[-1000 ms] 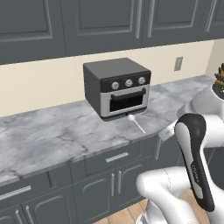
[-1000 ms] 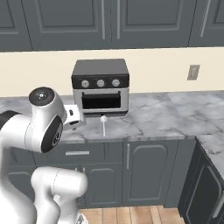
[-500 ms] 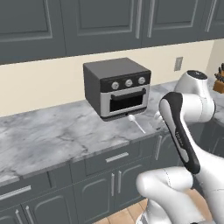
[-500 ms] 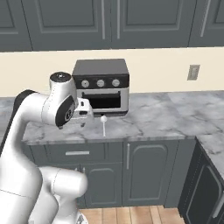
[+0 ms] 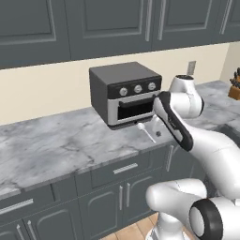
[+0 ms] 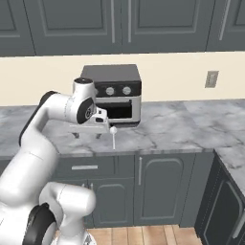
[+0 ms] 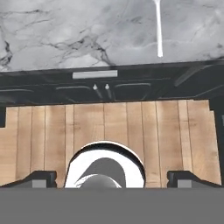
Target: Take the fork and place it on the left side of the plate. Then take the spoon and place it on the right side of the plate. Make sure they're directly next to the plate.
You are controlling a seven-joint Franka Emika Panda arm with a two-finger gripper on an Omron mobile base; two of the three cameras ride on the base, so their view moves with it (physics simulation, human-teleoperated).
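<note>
Since the earlier frames the arm has swung across from off to one side, so the pincer (image 6: 87, 135) now hangs over the front part of the marble counter (image 5: 51, 150), just ahead of the toaster oven (image 5: 125, 93). The base views themselves have not shifted, and the oven and the utensil lie where they did.

The counter runs under and past the pincer on both sides; below its front edge are the dark grey cabinet fronts (image 6: 158, 186), and the wooden floor (image 7: 113, 127) shows beneath the hand in the hand view. The oven sits on the counter just behind the pincer, its door facing the robot.

The pincer is spread wide and empty: its two fingertips (image 7: 39, 178) stand far apart at the bottom corners of the hand view.

The spoon (image 6: 114, 136) lies flat on the counter just beside the pincer, on its right, bowl toward the oven and handle pointing to the counter's front edge.
</note>
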